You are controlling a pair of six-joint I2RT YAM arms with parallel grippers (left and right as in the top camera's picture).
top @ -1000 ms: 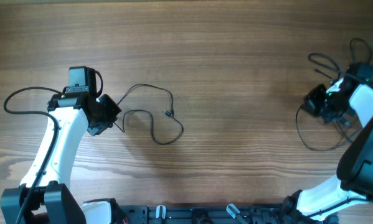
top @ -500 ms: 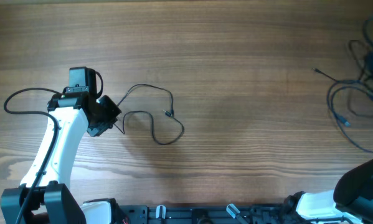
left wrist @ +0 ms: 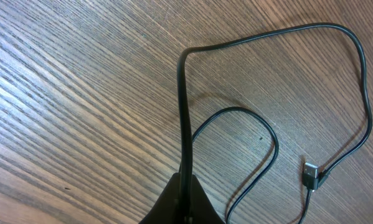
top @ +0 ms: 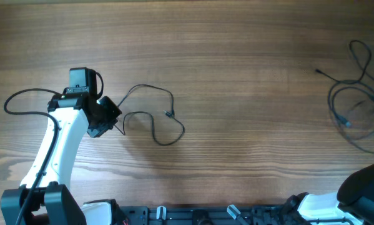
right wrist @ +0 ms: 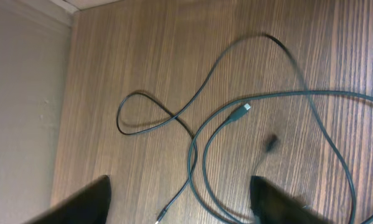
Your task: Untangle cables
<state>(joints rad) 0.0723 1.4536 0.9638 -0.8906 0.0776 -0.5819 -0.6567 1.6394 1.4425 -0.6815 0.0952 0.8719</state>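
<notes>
One thin black cable [top: 155, 88] lies in loose loops left of the table's middle. My left gripper [top: 113, 119] is shut on its near end. In the left wrist view the cable [left wrist: 182, 93] runs straight up out of the closed fingertips [left wrist: 185, 208], bends right and comes back down to a USB plug [left wrist: 310, 173]. A second cable [top: 329, 105] lies in loops at the far right edge. My right gripper [right wrist: 179, 186] hangs open above that cable [right wrist: 192, 154], with nothing between its fingers. The overhead view does not show the right gripper.
The table's edge and a beige surface beyond it [right wrist: 24, 112] lie close to the right cable. Only the right arm's base [top: 368, 187] shows at the bottom right of the overhead view. A thick black robot wire [top: 24, 100] loops beside the left arm.
The right gripper has opened and dropped its cable, which now lies spread at the right edge. The right arm has moved out of the overhead view. The left arm and its cable are unchanged.
</notes>
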